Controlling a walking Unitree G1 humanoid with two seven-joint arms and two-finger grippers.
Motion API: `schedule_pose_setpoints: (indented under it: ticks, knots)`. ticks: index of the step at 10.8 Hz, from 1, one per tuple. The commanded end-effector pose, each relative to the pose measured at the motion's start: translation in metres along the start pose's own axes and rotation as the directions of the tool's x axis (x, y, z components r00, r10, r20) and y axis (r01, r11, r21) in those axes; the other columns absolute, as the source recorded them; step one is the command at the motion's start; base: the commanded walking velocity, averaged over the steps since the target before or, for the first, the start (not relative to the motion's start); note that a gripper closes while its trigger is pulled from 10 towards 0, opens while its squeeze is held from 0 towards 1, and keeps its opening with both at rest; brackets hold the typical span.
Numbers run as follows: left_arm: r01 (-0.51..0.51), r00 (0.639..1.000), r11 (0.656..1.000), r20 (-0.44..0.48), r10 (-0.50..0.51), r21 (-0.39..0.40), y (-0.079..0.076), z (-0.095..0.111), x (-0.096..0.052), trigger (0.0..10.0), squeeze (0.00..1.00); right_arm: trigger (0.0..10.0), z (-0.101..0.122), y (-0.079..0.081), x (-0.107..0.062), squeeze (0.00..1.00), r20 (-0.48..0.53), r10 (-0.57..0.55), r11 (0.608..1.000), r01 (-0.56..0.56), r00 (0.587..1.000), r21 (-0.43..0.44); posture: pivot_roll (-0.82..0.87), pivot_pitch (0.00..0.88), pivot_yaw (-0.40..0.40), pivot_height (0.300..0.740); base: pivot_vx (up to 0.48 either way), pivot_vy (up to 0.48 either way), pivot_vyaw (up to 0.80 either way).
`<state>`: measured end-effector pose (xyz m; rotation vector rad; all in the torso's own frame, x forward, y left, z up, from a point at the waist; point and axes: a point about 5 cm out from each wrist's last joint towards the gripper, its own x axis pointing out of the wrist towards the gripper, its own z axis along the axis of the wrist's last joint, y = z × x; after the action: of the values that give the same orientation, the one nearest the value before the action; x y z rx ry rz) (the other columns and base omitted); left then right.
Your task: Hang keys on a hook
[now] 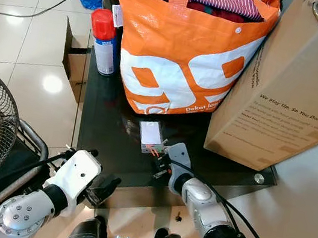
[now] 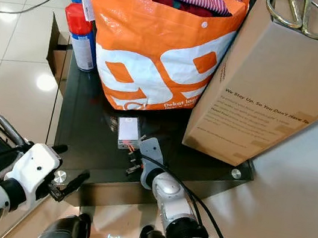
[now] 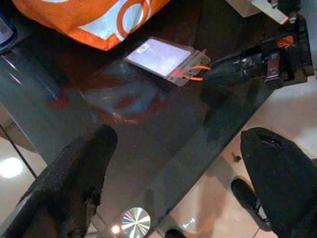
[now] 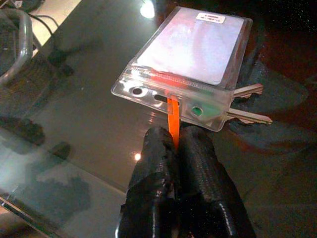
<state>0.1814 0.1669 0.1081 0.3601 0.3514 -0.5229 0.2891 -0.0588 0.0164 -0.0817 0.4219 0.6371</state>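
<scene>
One bag (image 1: 185,56), lettering perhaps "Dekat lagi".

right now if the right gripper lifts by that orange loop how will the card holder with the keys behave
The card holder looks like thin clear plastic, so probably light and slightly bendy. Pinched only by its orange loop in the right gripper, it would likely dangle and swing. The keys tucked beneath it may drag on the glass table first.

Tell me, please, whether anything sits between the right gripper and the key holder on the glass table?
Nothing does: the right gripper is already shut on the orange strap of the key holder, which lies flat on the glass table.
</scene>
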Motion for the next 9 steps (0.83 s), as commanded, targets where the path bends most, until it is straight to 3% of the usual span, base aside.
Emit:
schedule_pose_setpoints:
  ticks: [1,3,6,9]
  knots:
    - [0.025,1.0,1.0,-0.015,-0.025,-0.006,-0.005,-0.005,0.001,10.0,0.7,0.0,-0.004,-0.002,-0.002,0.0,-0.015,-0.005,1.0,0.005,1.0,0.016,0.1,0.198,-0.079,0.74,0.0,0.0,0.0]
    - [-0.007,1.0,1.0,0.002,0.007,-0.014,-0.003,-0.006,0.008,10.0,0.69,0.0,0.002,-0.009,-0.011,0.0,0.054,0.011,1.0,-0.01,0.998,-0.006,0.08,0.132,-0.099,0.74,0.0,0.0,0.0]
    - [-0.068,0.993,0.993,0.087,0.077,-0.093,0.001,0.003,0.024,10.0,0.69,0.0,0.022,-0.033,-0.059,0.0,0.277,-0.035,0.999,0.038,0.96,-0.008,0.05,0.01,-0.116,0.74,0.0,0.0,0.0]
    - [-0.136,0.981,0.985,0.125,0.149,-0.106,0.007,0.008,0.028,10.0,0.63,0.0,0.052,-0.038,-0.096,0.0,0.385,-0.092,0.996,0.085,0.918,0.036,0.02,0.0,-0.091,0.74,0.0,0.0,0.0]
